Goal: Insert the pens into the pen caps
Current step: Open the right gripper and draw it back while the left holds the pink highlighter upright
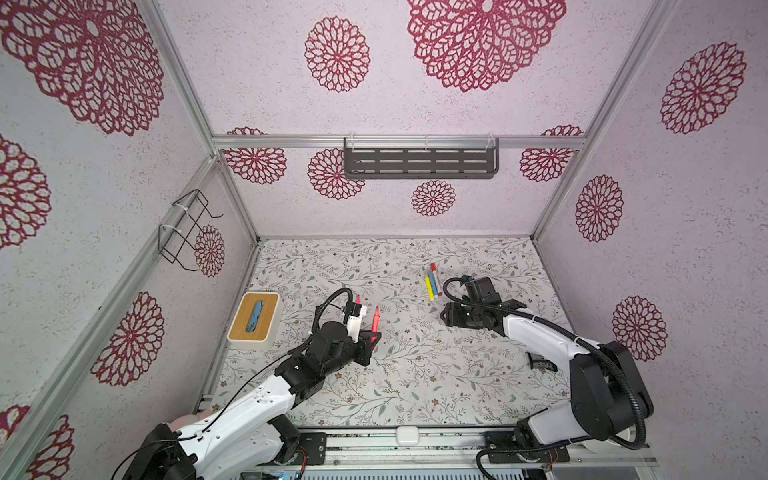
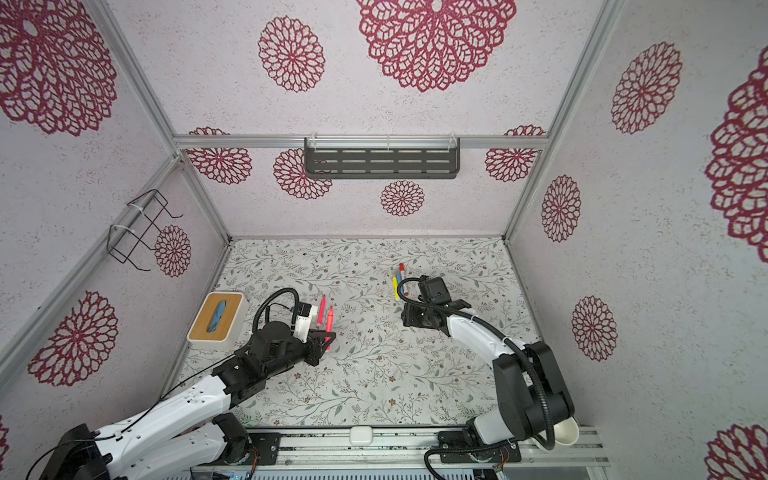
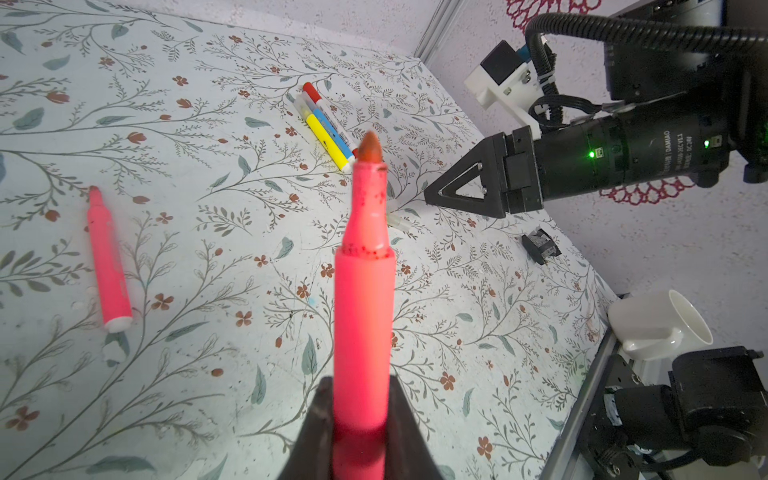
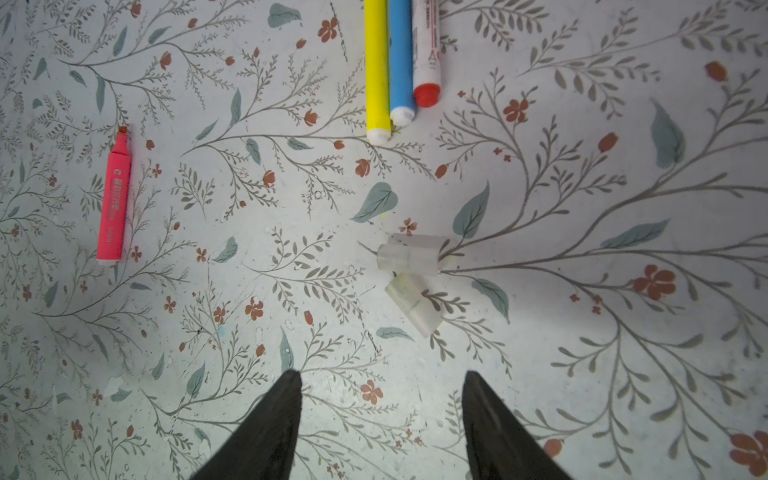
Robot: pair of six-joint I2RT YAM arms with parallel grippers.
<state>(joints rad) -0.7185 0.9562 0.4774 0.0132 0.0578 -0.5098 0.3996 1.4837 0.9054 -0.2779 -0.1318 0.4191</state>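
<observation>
Left gripper (image 3: 360, 390): clamped on pink-red pen (image 3: 363, 299), felt tip exposed.
Right gripper (image 4: 381, 376): jaws apart, empty, over two touching translucent caps (image 4: 409, 254) on table (image 4: 582, 374).
Handling: caps judged light, slick, rollable; pinch mid-body.

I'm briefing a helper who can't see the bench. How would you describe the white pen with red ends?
On the floral-patterned table, look beyond the open right gripper, toward the back wall. Three pens lie side by side: a yellow-barrelled pen, a blue-barrelled pen, then the white-barrelled pen with red ends. It is the only white barrel.
</observation>
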